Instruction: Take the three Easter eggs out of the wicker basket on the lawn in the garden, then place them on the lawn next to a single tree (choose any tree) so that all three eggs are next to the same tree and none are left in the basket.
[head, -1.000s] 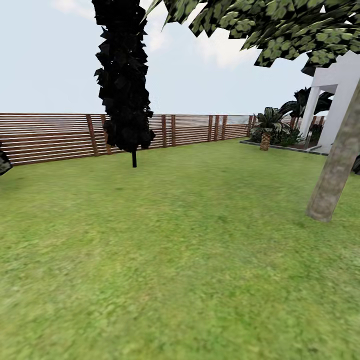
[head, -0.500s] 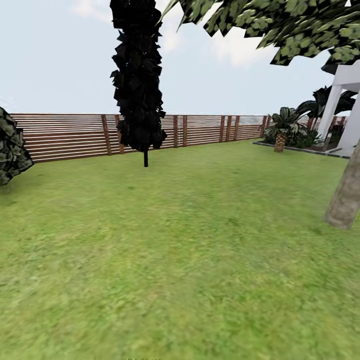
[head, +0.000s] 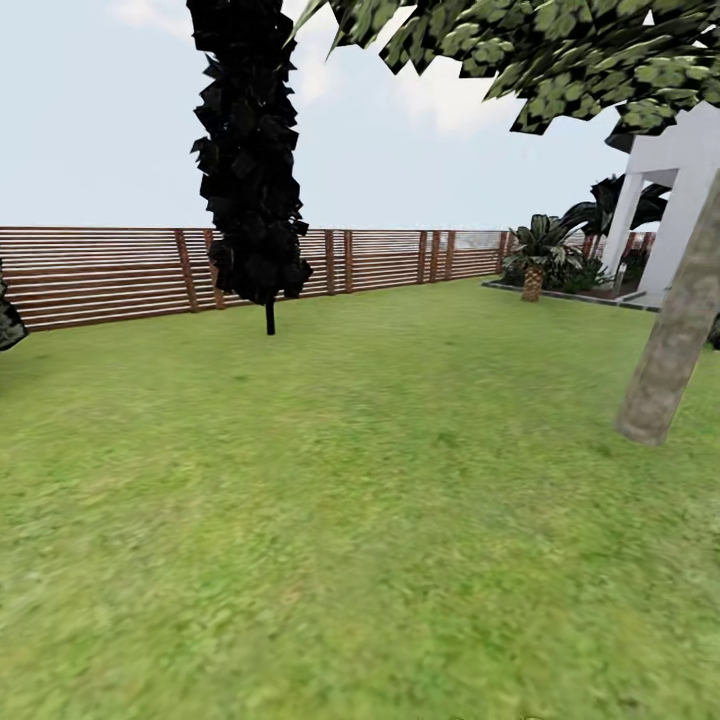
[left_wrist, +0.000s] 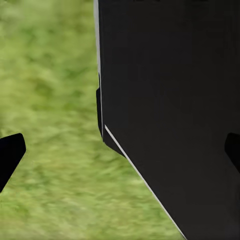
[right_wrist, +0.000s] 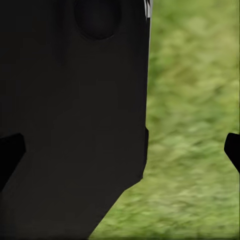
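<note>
The lawn (head: 380, 520) stretched away to the fence (head: 100, 270), a pale trunk (head: 672, 340) at right, a dark cypress (head: 250, 160) far left. No basket or eggs were visible, so the task looked unstarted. Left claw (left_wrist: 120, 150) and right claw (right_wrist: 122, 147) were spread open, holding nothing.
</note>
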